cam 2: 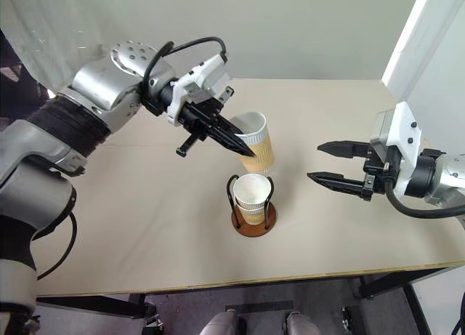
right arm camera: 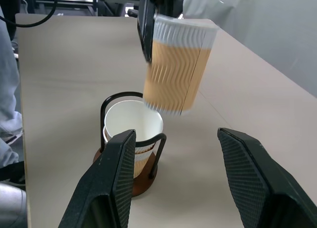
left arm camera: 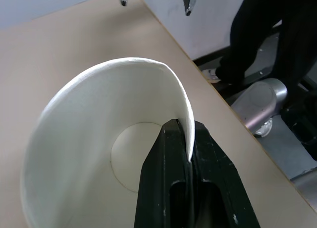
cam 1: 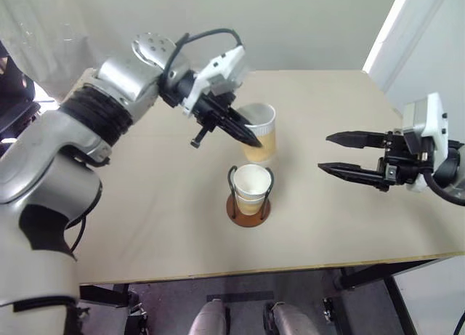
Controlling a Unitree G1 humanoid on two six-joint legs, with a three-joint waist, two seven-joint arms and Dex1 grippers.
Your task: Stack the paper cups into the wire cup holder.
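Aloft, the left end effector [cam 1: 251, 139] pinches a tilted paper cup's [cam 1: 261, 135] rim, mouth up; right end effector [cam 1: 330, 152] spread.

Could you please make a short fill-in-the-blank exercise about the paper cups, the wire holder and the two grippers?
1. The left gripper has its jaws shut on the ____ of a paper cup.
2. That cup is held in the air, ____ the wire cup holder.
3. The right gripper holds nothing; its jaws are ____.
4. The holder stands on the ____, with cups already in it.

Missing words: rim; above; open; table
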